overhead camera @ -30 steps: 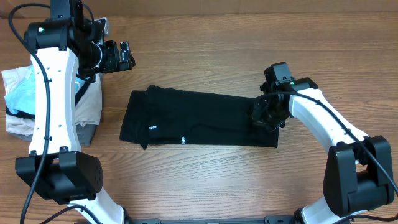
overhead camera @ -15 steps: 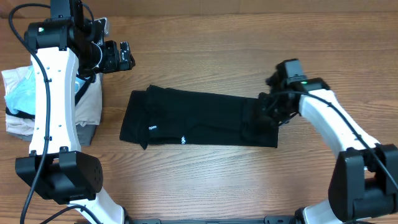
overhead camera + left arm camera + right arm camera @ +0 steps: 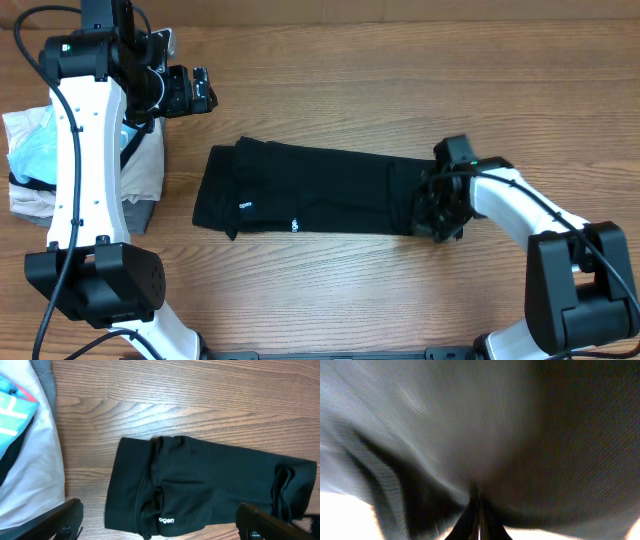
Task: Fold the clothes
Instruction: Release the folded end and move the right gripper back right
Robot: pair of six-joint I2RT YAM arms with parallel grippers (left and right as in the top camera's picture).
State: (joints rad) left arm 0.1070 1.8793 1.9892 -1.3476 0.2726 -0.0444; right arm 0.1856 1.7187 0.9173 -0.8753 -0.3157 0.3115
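My right gripper (image 3: pixel 438 213) is pinched shut on the right end of the shirt (image 3: pixel 310 190), lying in a long strip on the table (image 3: pixel 330 290), I guess to flip it leftward, while the left gripper (image 3: pixel 203 92) hangs wide open and empty, out of the way.

The shirt (image 3: pixel 320 190) is black with small white print, the desk (image 3: pixel 350 80) brown wood grain, the stack of clothes (image 3: pixel 25 165) at left white and light blue.

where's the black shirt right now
In the overhead view the black shirt lies as a long strip in the middle of the table, its right end pinched by the right gripper, with the pile of clothes off to its left.
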